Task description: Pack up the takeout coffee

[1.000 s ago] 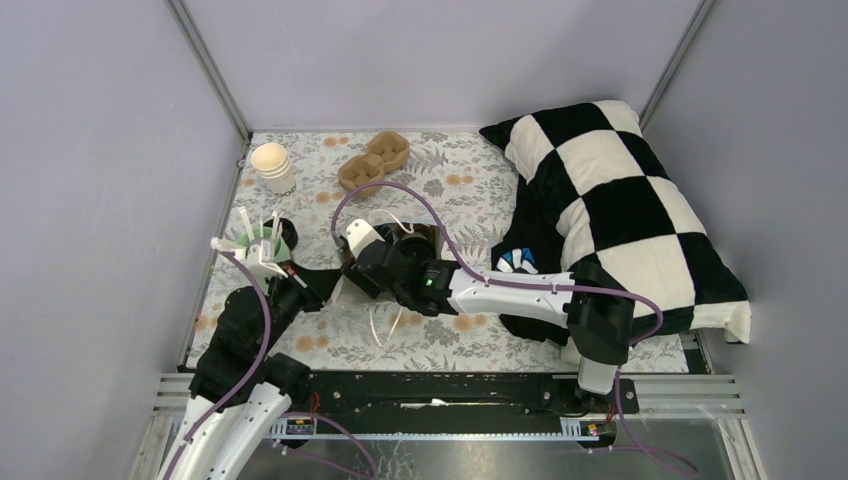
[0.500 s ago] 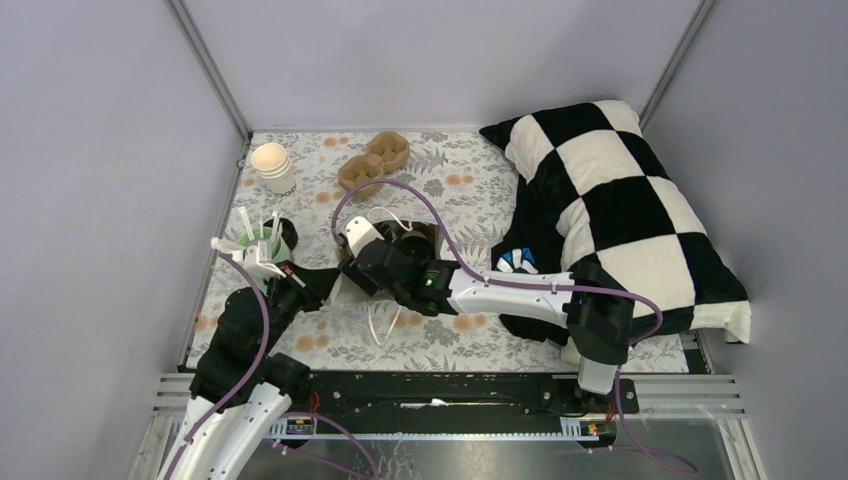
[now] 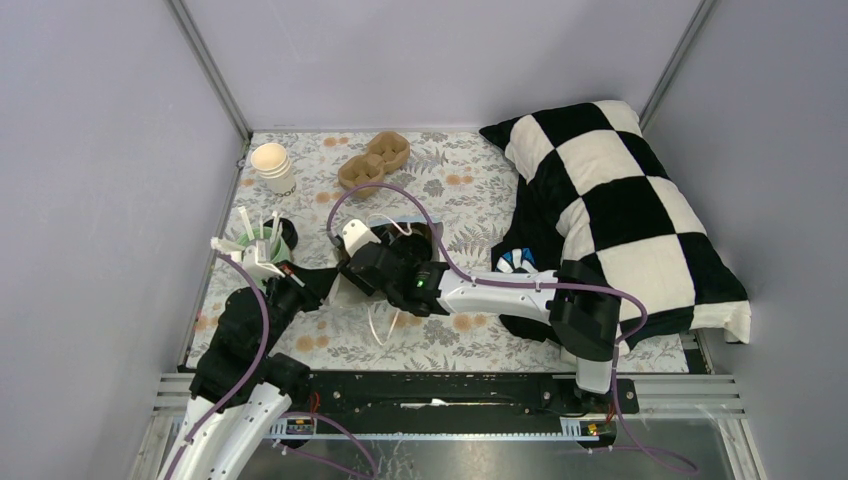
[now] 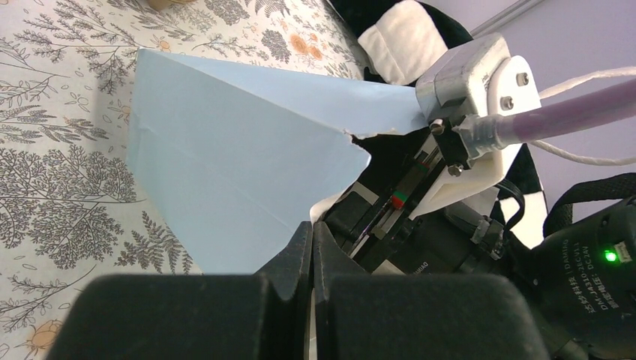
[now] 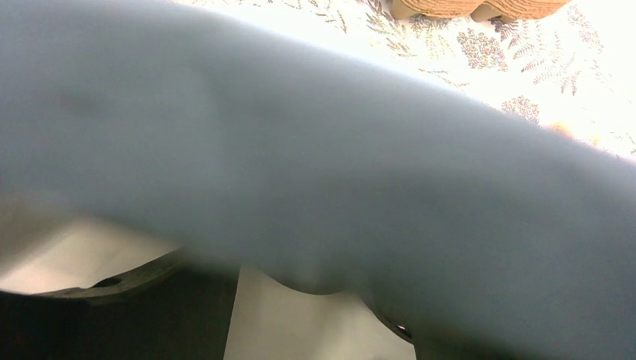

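The blue bag [image 4: 225,165] stands left of centre, mostly covered by my right arm in the top view, with only a pale patch of the blue bag [image 3: 345,290] showing. My left gripper [image 4: 312,229] [image 3: 318,284] is shut on the bag's near rim. My right gripper [image 3: 362,268] reaches down into the bag mouth, fingertips hidden. In the right wrist view the blurred bag wall [image 5: 337,150] fills most of the frame. Below it, the pale wall of a takeout coffee cup [image 5: 300,322] sits between the dark fingers of my right gripper [image 5: 315,334]. Another black-lidded coffee cup shows in the bag.
An empty cardboard cup carrier [image 3: 375,160] lies at the back. A stack of lidless cream cups [image 3: 273,165] stands back left, and a mint-green cup with white sticks [image 3: 268,240] is beside my left arm. A checkered pillow [image 3: 620,200] fills the right side.
My right arm has shifted slightly left and deeper over the bag. My left arm and the bag rim have stayed still.
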`<state>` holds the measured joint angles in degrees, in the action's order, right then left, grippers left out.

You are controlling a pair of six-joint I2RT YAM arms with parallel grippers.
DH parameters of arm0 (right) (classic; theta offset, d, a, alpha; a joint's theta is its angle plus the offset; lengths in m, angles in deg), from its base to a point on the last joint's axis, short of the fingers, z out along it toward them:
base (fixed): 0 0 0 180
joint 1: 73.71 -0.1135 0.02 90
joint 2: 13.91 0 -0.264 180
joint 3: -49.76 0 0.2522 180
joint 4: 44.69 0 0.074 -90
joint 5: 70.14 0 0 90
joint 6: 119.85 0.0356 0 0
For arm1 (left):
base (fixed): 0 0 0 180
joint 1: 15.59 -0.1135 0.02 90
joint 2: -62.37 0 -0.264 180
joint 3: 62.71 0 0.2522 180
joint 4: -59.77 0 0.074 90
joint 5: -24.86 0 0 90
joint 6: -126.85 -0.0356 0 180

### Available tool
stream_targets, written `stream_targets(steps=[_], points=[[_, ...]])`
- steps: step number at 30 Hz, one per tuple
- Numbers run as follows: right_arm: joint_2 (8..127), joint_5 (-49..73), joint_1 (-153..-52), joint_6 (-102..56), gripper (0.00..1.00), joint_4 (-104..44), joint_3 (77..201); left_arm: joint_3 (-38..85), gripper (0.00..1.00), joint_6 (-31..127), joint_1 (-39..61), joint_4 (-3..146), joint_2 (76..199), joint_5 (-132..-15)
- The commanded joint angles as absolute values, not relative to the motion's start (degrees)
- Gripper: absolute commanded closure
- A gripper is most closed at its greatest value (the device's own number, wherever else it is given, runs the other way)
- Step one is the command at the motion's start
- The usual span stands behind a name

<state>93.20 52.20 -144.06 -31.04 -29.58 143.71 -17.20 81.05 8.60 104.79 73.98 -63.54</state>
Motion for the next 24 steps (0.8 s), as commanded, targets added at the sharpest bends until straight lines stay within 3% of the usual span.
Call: stream_targets(steps=[1, 18, 24], points=[[94.41, 53.92, -143.56, -31.28, 0.54, -32.77, 145.78, -16.86, 1.00, 81.82, 8.71, 104.09, 73.94, -62.86], [100.19, 58.30, -142.69, -28.59, 0.35, -27.89, 152.54, -16.07, 1.00, 81.13, 8.67, 103.19, 75.40, -63.20], [99.90, 57.81, -142.09, -27.91, 0.34, -27.98, 152.89, -14.73, 1.00, 80.23, 8.67, 103.30, 77.30, -63.65]])
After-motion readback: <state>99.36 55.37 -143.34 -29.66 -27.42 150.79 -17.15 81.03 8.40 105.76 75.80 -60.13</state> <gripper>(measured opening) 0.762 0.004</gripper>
